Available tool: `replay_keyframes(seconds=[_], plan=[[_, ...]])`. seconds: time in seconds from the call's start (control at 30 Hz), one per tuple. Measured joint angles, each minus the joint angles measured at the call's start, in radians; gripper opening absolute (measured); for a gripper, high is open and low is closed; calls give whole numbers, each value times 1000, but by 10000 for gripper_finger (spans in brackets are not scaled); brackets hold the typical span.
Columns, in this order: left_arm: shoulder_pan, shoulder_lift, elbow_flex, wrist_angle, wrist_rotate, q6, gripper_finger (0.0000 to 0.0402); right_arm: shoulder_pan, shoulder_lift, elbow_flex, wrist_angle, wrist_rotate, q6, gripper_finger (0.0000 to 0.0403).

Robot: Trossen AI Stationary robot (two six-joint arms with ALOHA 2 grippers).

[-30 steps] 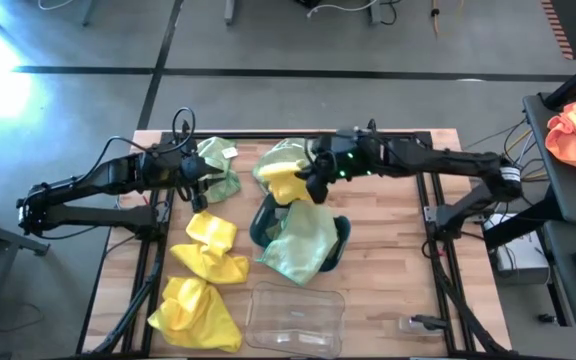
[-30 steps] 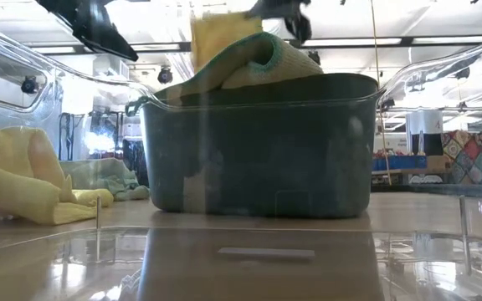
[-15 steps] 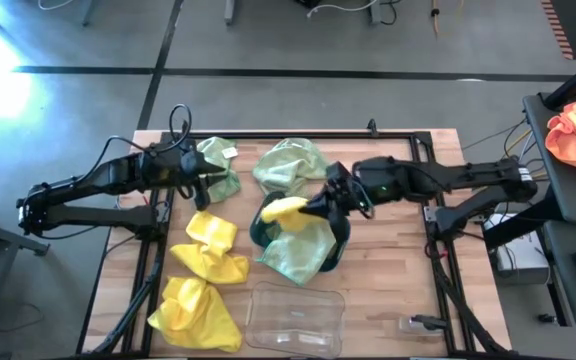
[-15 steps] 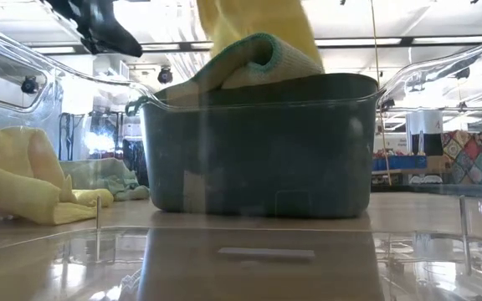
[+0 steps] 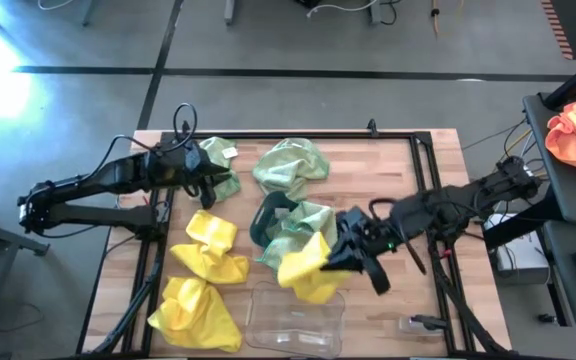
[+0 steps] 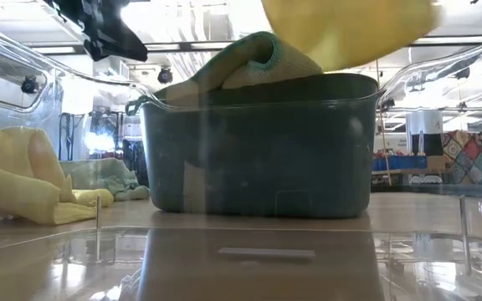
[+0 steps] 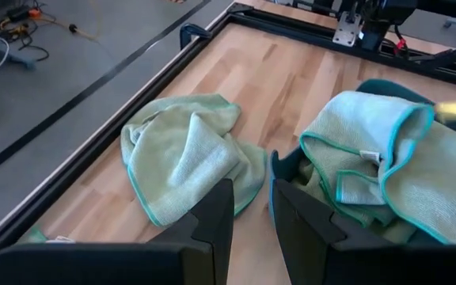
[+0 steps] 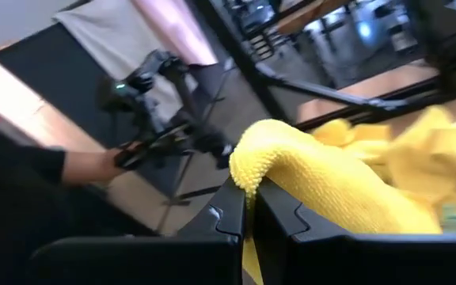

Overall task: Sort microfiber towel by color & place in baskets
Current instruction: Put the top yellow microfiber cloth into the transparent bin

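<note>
Right gripper (image 5: 340, 262), lower centre, pinches bright yellow microfiber towel (image 5: 308, 268) above clear plastic tub (image 5: 293, 318); left gripper (image 5: 218, 182), upper left, fingers slightly parted, empty.

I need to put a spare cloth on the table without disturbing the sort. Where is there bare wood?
Bare wood lies between the green towel at the back and the table's right frame rail. The left half is crowded: yellow towels piled beside the clear basket, the teal basket mid-table. The right tool carries a yellow towel there.
</note>
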Motion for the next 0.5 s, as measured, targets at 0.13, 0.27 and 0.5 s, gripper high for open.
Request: replay_keyframes(seconds=[0.13, 0.27, 0.5], plan=[[0, 25, 0, 25, 0, -2, 75, 57, 33, 0, 84, 0, 8, 9], [0, 59, 0, 64, -1, -2, 75, 97, 55, 0, 146, -1, 21, 9], [0, 123, 0, 123, -1, -2, 75, 144, 76, 0, 144, 0, 69, 9]])
